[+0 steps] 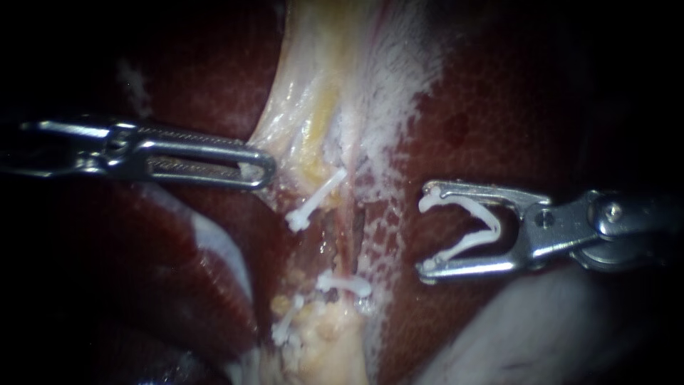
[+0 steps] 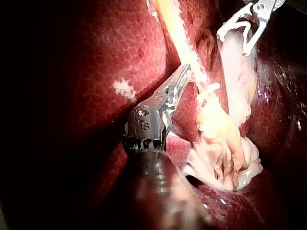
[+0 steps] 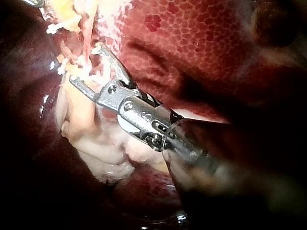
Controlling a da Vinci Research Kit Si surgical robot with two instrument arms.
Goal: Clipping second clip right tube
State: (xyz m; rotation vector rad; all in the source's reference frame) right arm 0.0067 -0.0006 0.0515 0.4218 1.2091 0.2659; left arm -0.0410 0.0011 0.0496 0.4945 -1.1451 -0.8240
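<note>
In the endoscope view, the left instrument [image 1: 260,170] had its long jaws closed on the edge of the pale tissue [image 1: 299,121] above the tubes. The right instrument [image 1: 423,234] held its jaws wide apart, with an open white clip [image 1: 467,224] seated between them and touching both. It hung over the liver [image 1: 484,107], near the right tube [image 1: 354,232] but apart from it. A set clip [image 1: 344,284] crossed that tube lower down.

In the left wrist view, the left jaws lay together at the pale tissue.

In the right wrist view, the right jaws gaped just beside the pale tissue; the clip between them was hard to make out.
</note>
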